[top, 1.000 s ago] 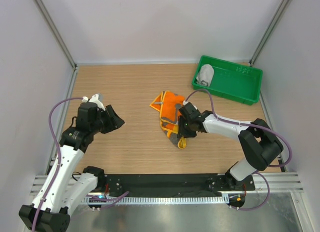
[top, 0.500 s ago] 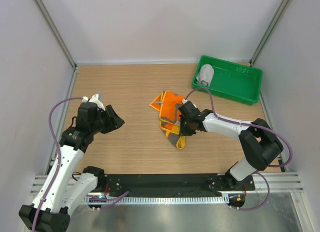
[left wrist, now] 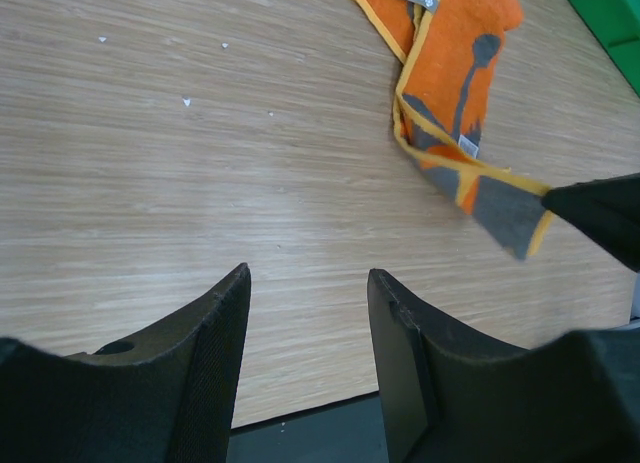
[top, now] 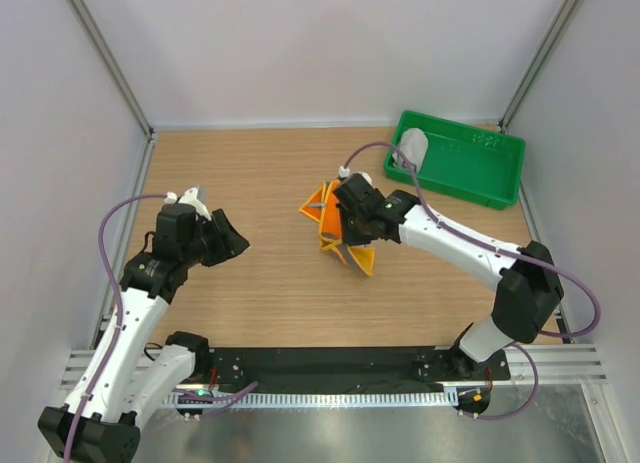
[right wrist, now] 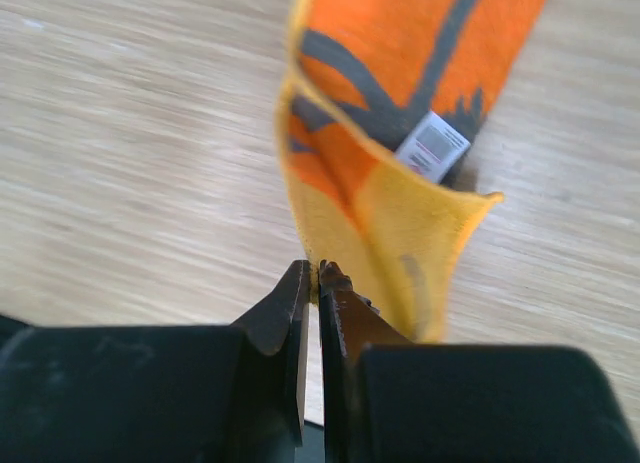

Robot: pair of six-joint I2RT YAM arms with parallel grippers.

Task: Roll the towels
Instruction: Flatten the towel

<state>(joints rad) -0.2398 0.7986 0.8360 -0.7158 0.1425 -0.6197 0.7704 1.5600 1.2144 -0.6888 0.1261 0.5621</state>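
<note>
My right pincer (right wrist: 316,273) has snapped almost shut over the last second and now pinches the yellow hem of the orange towel (top: 358,258), its tips nearly meeting on the thin cloth. In that time the arm has also swung up and to the left across the tabletop (top: 260,173), carrying the edge with it. The towel now hangs bunched under the pincer instead of lying crumpled as it did. I judge this to be the lift that opens the towel out before the roll. The grey towel (top: 412,148) sits bundled in the green tray (top: 480,173), well apart. My left pincer (top: 232,241) hovers about half open over bare wood, holding nothing.
</note>
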